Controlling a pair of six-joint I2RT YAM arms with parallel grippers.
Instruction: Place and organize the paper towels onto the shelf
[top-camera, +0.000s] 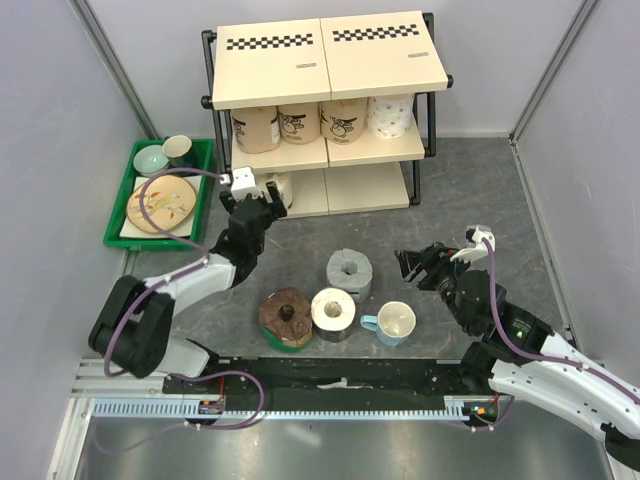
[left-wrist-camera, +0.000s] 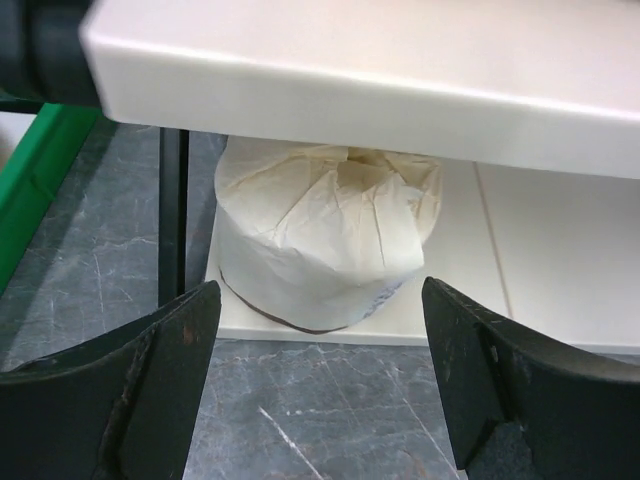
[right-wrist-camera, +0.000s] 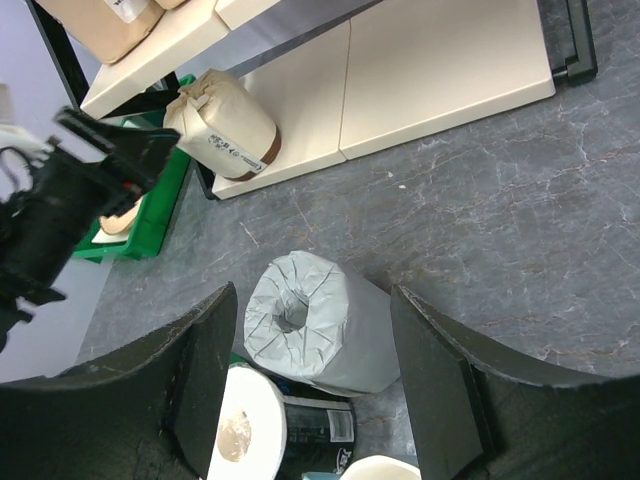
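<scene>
The shelf (top-camera: 330, 60) stands at the back; its middle tier holds three tan rolls (top-camera: 298, 122) and a white patterned roll (top-camera: 390, 115). A cream wrapped roll (left-wrist-camera: 325, 235) sits at the left end of the bottom board (left-wrist-camera: 540, 260). My left gripper (left-wrist-camera: 320, 380) is open and empty, just in front of that roll and apart from it; it also shows in the top view (top-camera: 262, 208). A grey roll (right-wrist-camera: 320, 330), a white roll (right-wrist-camera: 240, 430) and a dark brown roll (top-camera: 285, 317) stand on the floor. My right gripper (right-wrist-camera: 312, 310) is open and empty to the right of the grey roll.
A green tray (top-camera: 160, 195) of dishes lies left of the shelf. A white mug with a light-blue handle (top-camera: 393, 323) stands right of the white roll. The shelf's black post (left-wrist-camera: 172, 210) is just left of the cream roll. Grey walls close in both sides.
</scene>
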